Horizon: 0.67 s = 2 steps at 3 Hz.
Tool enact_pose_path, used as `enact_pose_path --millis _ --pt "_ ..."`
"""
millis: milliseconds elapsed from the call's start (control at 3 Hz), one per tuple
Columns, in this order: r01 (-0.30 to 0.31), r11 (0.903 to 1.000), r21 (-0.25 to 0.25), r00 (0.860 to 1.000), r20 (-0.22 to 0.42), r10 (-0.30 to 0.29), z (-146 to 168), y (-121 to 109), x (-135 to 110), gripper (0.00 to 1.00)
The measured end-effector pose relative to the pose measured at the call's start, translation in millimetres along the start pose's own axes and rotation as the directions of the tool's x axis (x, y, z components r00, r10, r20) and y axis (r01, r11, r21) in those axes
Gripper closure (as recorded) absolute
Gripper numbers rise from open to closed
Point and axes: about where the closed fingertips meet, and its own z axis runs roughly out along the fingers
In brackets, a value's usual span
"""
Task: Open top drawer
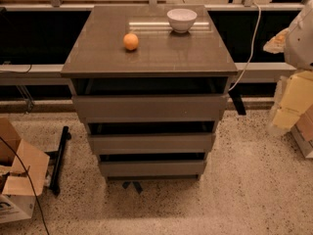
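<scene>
Cabinet, grey-brown, centre; its tabletop (161, 53) carries a bowl (181, 19) and an orange (130, 41).
Top drawer (149, 107): directly under the tabletop, above two shorter drawers (151, 143); looks shut. I judge it stiff, fairly heavy, smooth and handle-less; best hooked by the panel's upper edge, through the dark gap above.
White bulk (301, 33), far right: possibly my arm.
My hand: in view; fully open.

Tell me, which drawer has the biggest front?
The top grey-brown drawer: its flat front is taller and wider than those of the two drawers below. The end effector is in view.
</scene>
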Motion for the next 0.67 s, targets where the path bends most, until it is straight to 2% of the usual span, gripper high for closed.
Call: enact_pose_path --millis 333,667 --pt "0.000 1.0000 0.000 1.000 0.000 0.000 0 0 0 0.00" --pt "0.003 1.0000 0.009 0.999 0.033 -0.003 20 -6 -12 0.00"
